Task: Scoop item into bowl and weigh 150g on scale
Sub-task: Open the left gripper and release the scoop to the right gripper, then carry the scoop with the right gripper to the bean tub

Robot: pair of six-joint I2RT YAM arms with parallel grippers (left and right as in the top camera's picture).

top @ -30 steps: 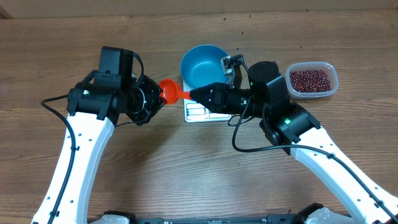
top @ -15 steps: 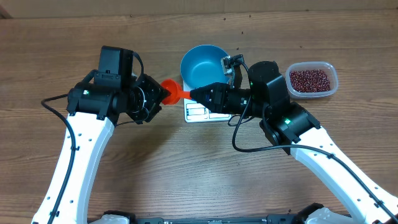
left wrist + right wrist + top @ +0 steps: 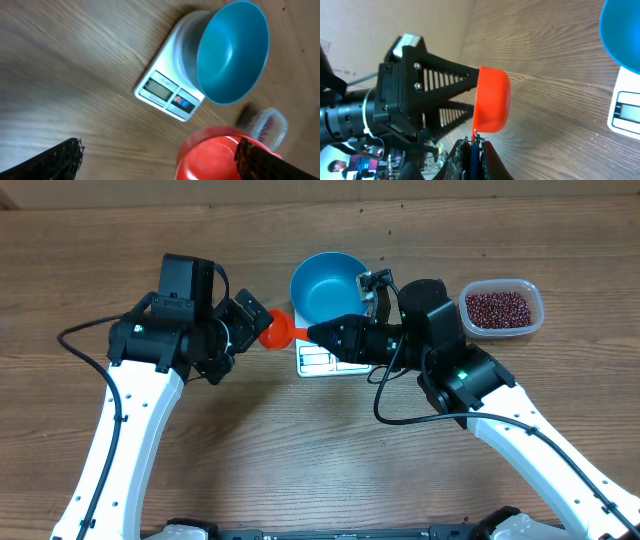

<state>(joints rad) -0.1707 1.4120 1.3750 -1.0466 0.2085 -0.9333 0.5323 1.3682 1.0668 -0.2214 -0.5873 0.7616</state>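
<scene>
handover: right gripper point(image 3: 312, 332) clamps orange scoop point(image 3: 275, 332), left gripper point(image 3: 245, 335) spread wide; back left off, carry scoop level to beans point(image 3: 498, 307).

Robot lab: white arms point(image 3: 120, 440) over wood-grain table point(image 3: 300, 460)

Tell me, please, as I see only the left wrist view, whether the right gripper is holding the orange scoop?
Observer: Yes. In the right wrist view the right gripper is shut on the scoop, at its handle.
Operator: And how does my left gripper stand?
Observer: Overhead, the left gripper is open, with the scoop's cup at its fingertips; contact I cannot judge.
Operator: Where are the beans?
Observer: Overhead, the beans lie in a clear tub beside the right arm, apart from the bowl on the scale.
</scene>
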